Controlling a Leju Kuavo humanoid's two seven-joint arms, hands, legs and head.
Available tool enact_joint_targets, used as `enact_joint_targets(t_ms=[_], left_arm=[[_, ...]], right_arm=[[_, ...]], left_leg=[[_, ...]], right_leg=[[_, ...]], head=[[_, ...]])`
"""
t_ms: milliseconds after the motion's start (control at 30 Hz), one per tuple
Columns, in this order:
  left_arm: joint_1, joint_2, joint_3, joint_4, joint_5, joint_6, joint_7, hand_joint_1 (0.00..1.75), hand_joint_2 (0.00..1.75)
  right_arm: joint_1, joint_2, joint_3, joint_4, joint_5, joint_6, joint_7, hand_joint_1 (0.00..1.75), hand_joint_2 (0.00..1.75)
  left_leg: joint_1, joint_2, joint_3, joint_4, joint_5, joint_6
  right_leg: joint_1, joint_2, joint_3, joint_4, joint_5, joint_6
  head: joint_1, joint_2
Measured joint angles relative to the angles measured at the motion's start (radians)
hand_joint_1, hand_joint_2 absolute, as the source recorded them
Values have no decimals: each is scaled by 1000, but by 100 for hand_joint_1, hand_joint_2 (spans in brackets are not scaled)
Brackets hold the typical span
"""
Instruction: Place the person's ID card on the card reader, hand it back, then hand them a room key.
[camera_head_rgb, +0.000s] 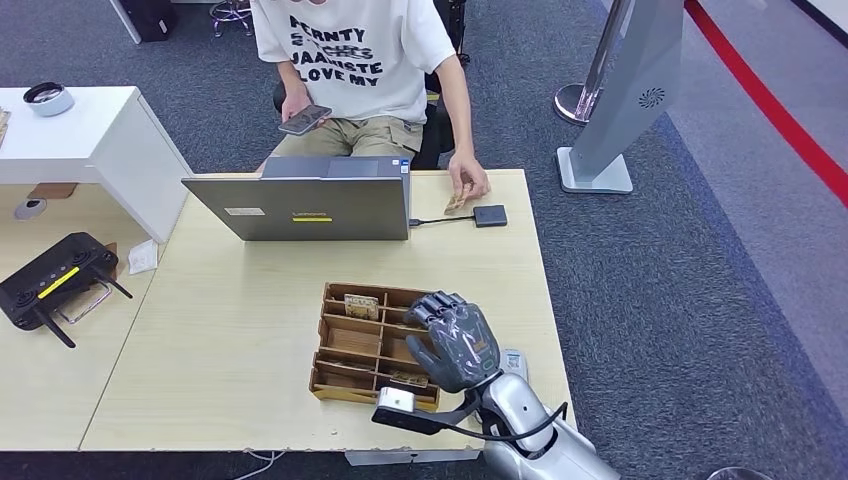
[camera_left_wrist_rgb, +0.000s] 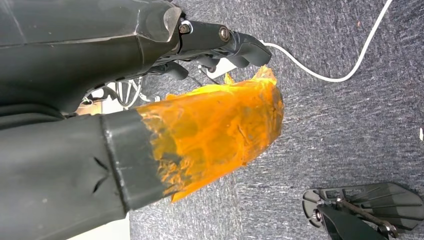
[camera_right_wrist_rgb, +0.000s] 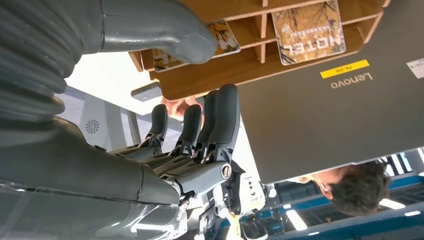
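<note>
The right hand (camera_head_rgb: 455, 340) hovers spread and empty over the wooden tray (camera_head_rgb: 340, 375); the ID card (camera_head_rgb: 456, 203) at one o'clock, under the person's hand (camera_head_rgb: 468, 182), should be approached slowly; the left hand is open and empty.

You're looking at a pale wood tabletop (camera_head_rgb: 230, 330) on grey-blue carpet (camera_head_rgb: 680, 300). A white cabinet (camera_head_rgb: 100, 150) stands at its far left corner. A red barrier belt hangs above the floor at the far right, beside a grey kiosk stand (camera_head_rgb: 630, 90).
</note>
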Motion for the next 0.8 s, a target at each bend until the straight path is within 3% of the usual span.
enact_joint_targets(t_ms=[467, 800], left_arm=[[0, 0, 0, 0, -2, 0, 0, 0, 0], [0, 0, 0, 0, -4, -1, -1, 0, 0]], right_arm=[[-2, 0, 0, 38, -4, 3, 8, 96, 175], [-2, 5, -2, 63, -4, 6, 11, 59, 175]], left_leg=[[0, 0, 0, 0, 0, 0], [0, 0, 0, 0, 0, 0]], right_leg=[[0, 0, 0, 0, 0, 0], [0, 0, 0, 0, 0, 0]], head=[[0, 0], [0, 0]])
